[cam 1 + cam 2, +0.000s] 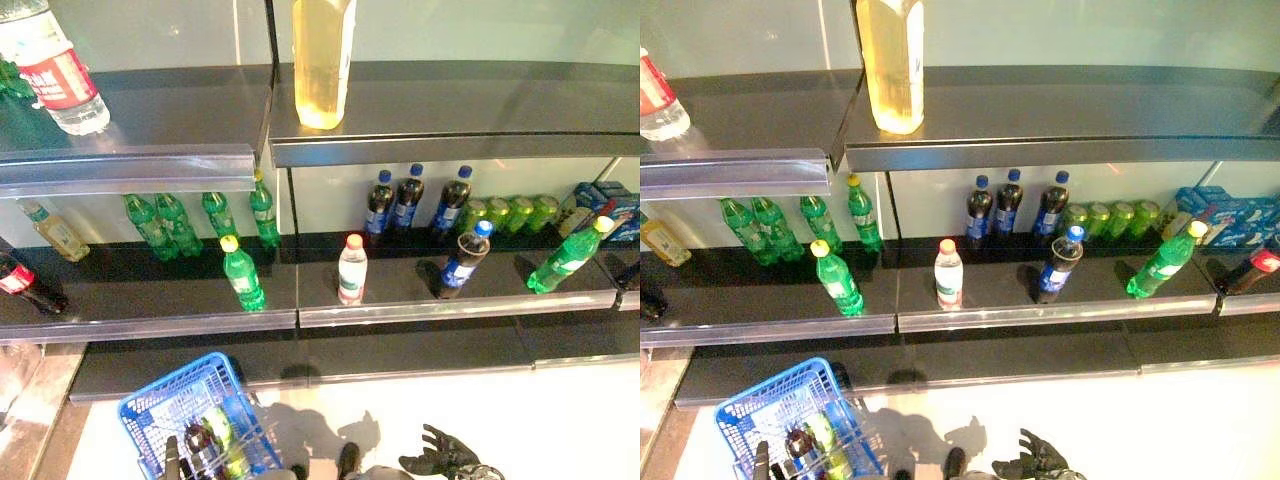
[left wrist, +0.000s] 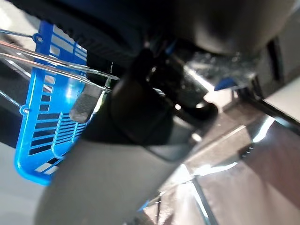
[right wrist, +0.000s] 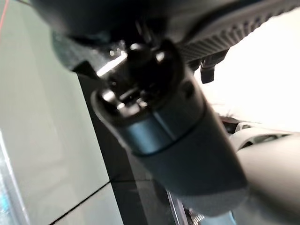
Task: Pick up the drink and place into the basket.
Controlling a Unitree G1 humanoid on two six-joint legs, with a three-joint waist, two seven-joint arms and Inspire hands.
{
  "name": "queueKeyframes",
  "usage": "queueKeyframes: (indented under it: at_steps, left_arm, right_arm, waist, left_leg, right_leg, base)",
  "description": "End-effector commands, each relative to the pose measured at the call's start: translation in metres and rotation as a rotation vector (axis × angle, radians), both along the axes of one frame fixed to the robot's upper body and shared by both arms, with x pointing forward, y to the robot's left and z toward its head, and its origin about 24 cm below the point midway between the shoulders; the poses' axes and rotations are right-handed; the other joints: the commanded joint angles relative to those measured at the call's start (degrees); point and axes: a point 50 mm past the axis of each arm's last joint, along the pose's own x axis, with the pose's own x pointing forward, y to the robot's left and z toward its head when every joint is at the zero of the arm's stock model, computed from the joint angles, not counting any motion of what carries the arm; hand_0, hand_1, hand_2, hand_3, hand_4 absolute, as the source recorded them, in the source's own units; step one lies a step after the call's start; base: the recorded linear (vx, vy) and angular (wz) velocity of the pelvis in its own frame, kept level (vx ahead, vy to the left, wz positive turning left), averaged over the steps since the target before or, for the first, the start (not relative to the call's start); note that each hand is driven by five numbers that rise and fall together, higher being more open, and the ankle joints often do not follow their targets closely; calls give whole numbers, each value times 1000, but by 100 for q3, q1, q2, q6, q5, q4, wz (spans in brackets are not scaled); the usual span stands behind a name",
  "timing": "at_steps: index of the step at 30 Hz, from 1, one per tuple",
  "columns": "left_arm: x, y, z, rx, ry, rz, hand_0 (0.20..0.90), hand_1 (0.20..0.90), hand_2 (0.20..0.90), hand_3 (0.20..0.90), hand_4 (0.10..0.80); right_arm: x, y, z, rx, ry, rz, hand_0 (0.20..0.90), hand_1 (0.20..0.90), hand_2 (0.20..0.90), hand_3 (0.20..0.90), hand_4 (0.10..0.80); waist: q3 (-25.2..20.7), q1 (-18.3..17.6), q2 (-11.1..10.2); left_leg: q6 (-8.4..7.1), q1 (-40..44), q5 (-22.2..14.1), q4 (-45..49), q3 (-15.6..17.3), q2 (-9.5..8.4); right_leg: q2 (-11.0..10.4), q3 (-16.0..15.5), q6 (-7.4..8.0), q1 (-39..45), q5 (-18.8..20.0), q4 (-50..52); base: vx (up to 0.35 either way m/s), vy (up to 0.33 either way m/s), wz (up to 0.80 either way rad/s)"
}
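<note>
While the lower edge of both eye views is cutting off much of the scene, the blue basket [image 1: 195,410] is showing at lower left with a dark bottle [image 1: 200,447] and a green bottle [image 1: 228,445] lying inside it, so drinks are already sitting in the basket. The left hand [image 1: 172,458] is showing only as a dark finger at the basket's near side, and whether its fingers are curling round the wire handle [image 2: 61,63] cannot be told; its own wrist view is mostly filled by dark bulk, giving the blue basket wall, thin wires and brownish surfaces at the right. The right hand [image 1: 440,455] is hanging low at the right over the pale floor, fingers spread and holding nothing; its wrist view is showing its own bulk with pale panels and bright floor around it. On the lower shelf [image 1: 400,305] more drinks are standing: a green bottle with a yellow cap [image 1: 242,273], a white bottle with a red cap [image 1: 352,270], and a tilted dark bottle with a blue cap [image 1: 463,260].
</note>
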Motion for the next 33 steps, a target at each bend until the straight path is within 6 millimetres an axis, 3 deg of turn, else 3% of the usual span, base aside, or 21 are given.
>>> queueKeyframes:
  at_steps: [1,3,6,7,9,11,13,15,17,20,21,23,24,25,26,27,28,30,33]
  left_arm:
    - [-13,57,22,287,-24,34,300,300,300,200,100]
    - [-8,64,26,299,-38,44,300,300,300,200,100]
    - [0,66,29,307,-61,56,300,300,300,200,100]
    - [6,64,30,308,-88,76,300,300,300,200,100]
    - [17,62,32,311,-128,94,300,300,300,200,100]
    - [26,66,36,321,-147,94,300,300,300,200,100]
    - [28,74,41,328,-142,126,300,300,300,200,100]
    - [24,79,44,345,-135,153,300,300,300,200,100]
    - [19,79,43,354,-127,160,300,300,300,200,100]
    - [10,80,40,345,-91,146,300,300,300,200,100]
    - [3,79,37,330,-77,161,300,300,300,200,100]
    - [-6,74,32,309,-68,175,300,300,300,200,100]
    - [-9,73,31,298,-59,169,300,300,300,200,100]
    - [-11,71,29,289,-49,160,300,300,300,200,100]
    - [-14,65,26,273,-36,156,300,300,300,200,100]
    - [-18,61,24,262,-28,164,300,300,300,200,100]
    - [-20,60,23,259,-28,165,300,300,300,200,100]
    - [-25,57,22,257,-32,177,300,300,300,200,100]
    - [-28,59,22,266,-39,176,300,300,300,200,100]
  right_arm:
    - [52,15,17,9,-189,-18,900,900,900,900,800]
    - [52,22,17,30,-193,-33,900,900,900,900,800]
    - [51,25,15,17,-177,-45,900,900,900,900,800]
    - [50,25,15,14,-174,-54,900,900,900,900,800]
    - [50,28,14,19,-184,-50,900,900,900,900,800]
    - [53,34,14,1,-191,-20,900,900,900,900,800]
    - [58,39,17,1,-187,3,900,900,900,900,800]
    - [60,40,19,15,-192,40,900,900,900,900,800]
    - [61,39,20,12,-186,62,900,900,900,900,800]
    - [61,35,21,6,-188,78,900,900,900,900,800]
    - [63,31,22,2,-187,75,900,900,900,900,800]
    - [64,27,23,0,-195,71,900,900,900,900,800]
    - [64,24,23,-2,-195,62,900,900,900,900,800]
    - [64,22,23,-8,-198,54,900,900,900,900,800]
    - [68,19,25,-26,-205,45,900,900,900,900,800]
    - [71,17,26,-36,-212,35,900,900,900,900,800]
    - [72,17,27,-38,-217,29,900,900,900,900,800]
    - [75,20,27,-36,-232,0,900,900,900,900,800]
    - [76,28,27,-53,-242,4,900,900,900,900,800]
  waist:
    - [46,108,95]
    - [100,22,145]
    - [77,-48,143]
    - [64,-36,124]
    - [26,-12,140]
    - [19,-14,93]
    - [29,-16,83]
    - [-17,12,60]
    - [-54,-15,31]
    - [-26,29,-83]
    - [4,66,-103]
    - [86,104,-146]
    - [123,128,-166]
    - [168,187,-189]
    - [224,312,-170]
    - [261,381,-106]
    - [270,399,-91]
    - [306,485,50]
    - [292,615,237]
  left_leg:
    - [-123,242,26,-254,13,-263]
    - [-48,478,-28,-357,15,-170]
    - [-78,600,-86,-355,171,-4]
    - [-99,624,-117,-329,198,49]
    - [-163,630,-140,-323,226,171]
    - [-305,751,-306,-351,273,336]
    - [-390,934,-378,-448,367,569]
    - [-573,895,-333,-261,481,1018]
    - [-683,904,-266,-140,522,1308]
    - [-816,785,100,486,448,1721]
    - [-859,583,462,861,367,1868]
    - [-769,219,674,1449,404,1951]
    - [-730,78,716,1705,441,1913]
    - [-649,-113,642,2002,350,1675]
    - [-434,-424,287,2292,85,957]
    - [-399,-603,278,2308,39,542]
    - [-395,-679,345,2183,76,404]
    - [-421,-784,481,1241,448,17]
    - [-501,-1081,940,654,725,-333]
  right_leg:
    - [-108,482,1151,249,-334,1530]
    - [-56,483,1401,-281,-167,3099]
    - [-350,427,1434,-499,-167,3353]
    - [-666,431,1402,-330,-125,2897]
    - [-1099,414,1372,-96,94,1949]
    - [-1832,553,1587,-57,839,790]
    - [-2037,554,1754,-81,1066,533]
    - [-1852,357,1692,130,313,414]
    - [-1526,317,1562,194,-82,513]
    - [-1161,277,1241,317,-326,535]
    - [-990,248,1100,442,-389,464]
    - [-839,203,959,581,-438,383]
    - [-790,187,902,639,-448,346]
    - [-756,193,852,709,-422,286]
    - [-720,236,860,756,-355,216]
    - [-609,287,855,784,-349,191]
    - [-569,294,859,800,-334,159]
    - [-325,276,902,952,-381,68]
    - [23,307,839,1144,-651,208]
  base:
    - [175,-57,-36]
    - [189,-88,-5]
    - [195,-166,21]
    - [178,-249,13]
    - [200,-385,0]
    - [290,-633,-9]
    - [234,-547,-27]
    - [202,-599,-34]
    - [186,-592,-17]
    - [179,-623,-7]
    - [158,-611,-28]
    - [141,-511,-26]
    - [144,-379,-17]
    - [207,-356,-15]
    - [231,-272,-11]
    - [208,-186,-24]
    - [218,-162,-32]
    - [319,-177,-34]
    - [365,-151,-30]
